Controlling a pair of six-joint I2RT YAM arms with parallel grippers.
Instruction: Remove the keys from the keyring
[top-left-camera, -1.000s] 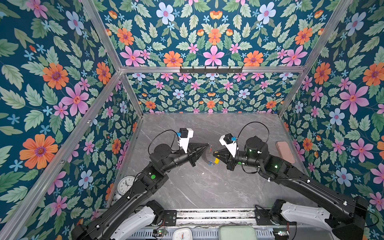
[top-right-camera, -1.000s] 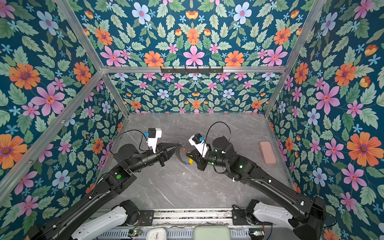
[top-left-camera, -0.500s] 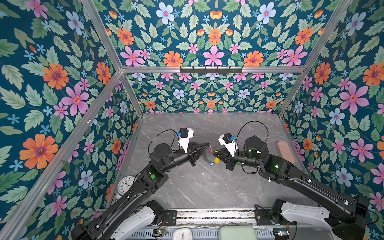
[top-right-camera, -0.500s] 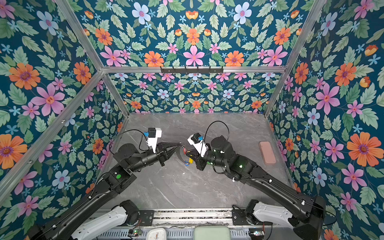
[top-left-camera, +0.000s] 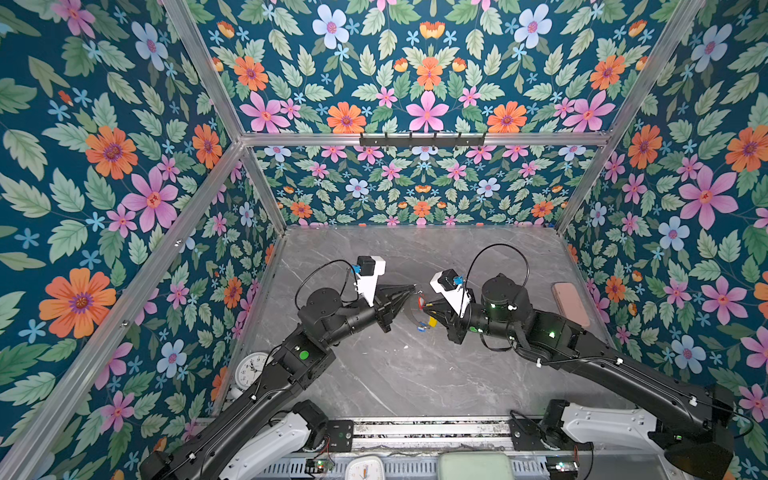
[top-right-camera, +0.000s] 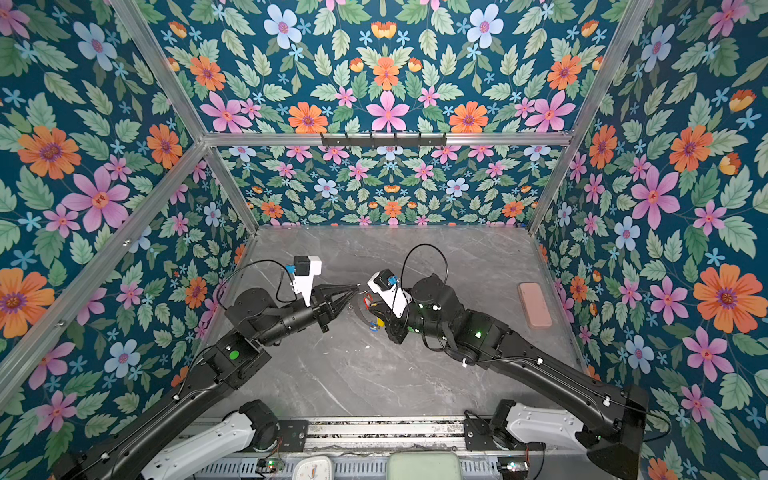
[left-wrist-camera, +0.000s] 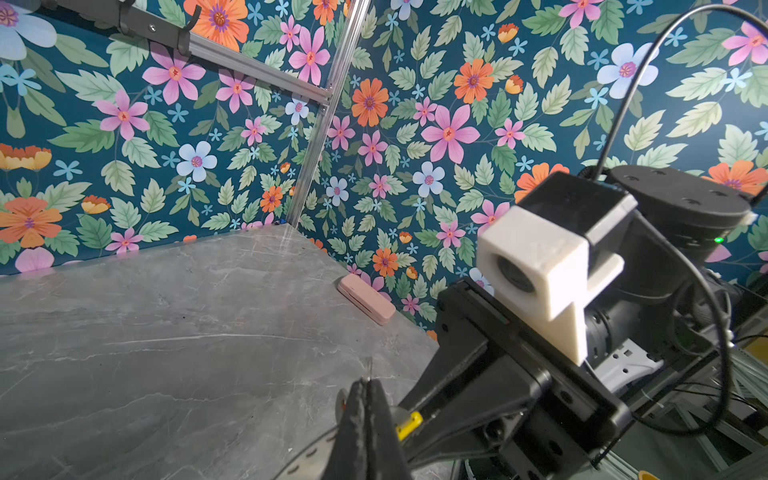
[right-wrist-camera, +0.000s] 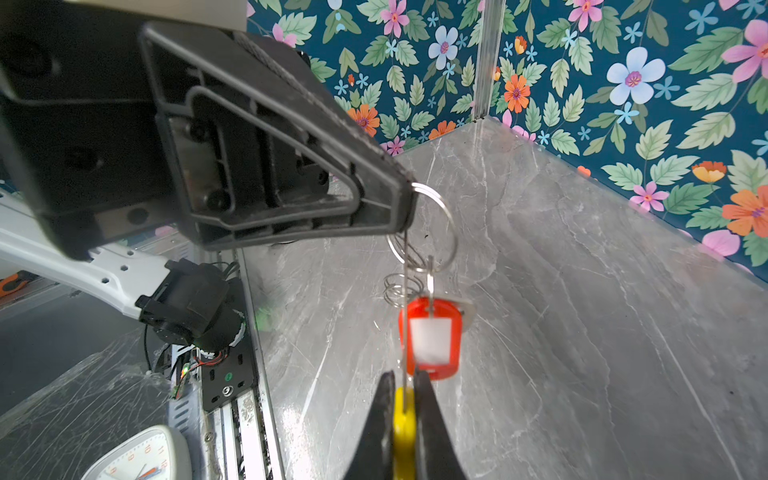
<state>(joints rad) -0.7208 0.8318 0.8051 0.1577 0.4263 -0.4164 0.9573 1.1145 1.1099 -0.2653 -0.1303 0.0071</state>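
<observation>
Since a second ago the right gripper (top-left-camera: 428, 306) has edged closer to the left gripper (top-left-camera: 409, 289), the two nearly tip to tip over the grey table (top-left-camera: 395, 374); the right jaws are clamped on the keyring (right-wrist-camera: 404, 419) at its yellow stretch; the left jaws are pressed together on a silver split ring (right-wrist-camera: 451, 218) carrying the red-tagged key (right-wrist-camera: 432, 336), which hangs between the grippers; the blue-tagged key (top-left-camera: 421, 328) shows just beneath the yellow stretch in both top views.

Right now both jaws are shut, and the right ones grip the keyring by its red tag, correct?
Not the red tag. Both jaws are shut, but the right ones grip the keyring by its yellow section, as the right wrist view shows.
</observation>
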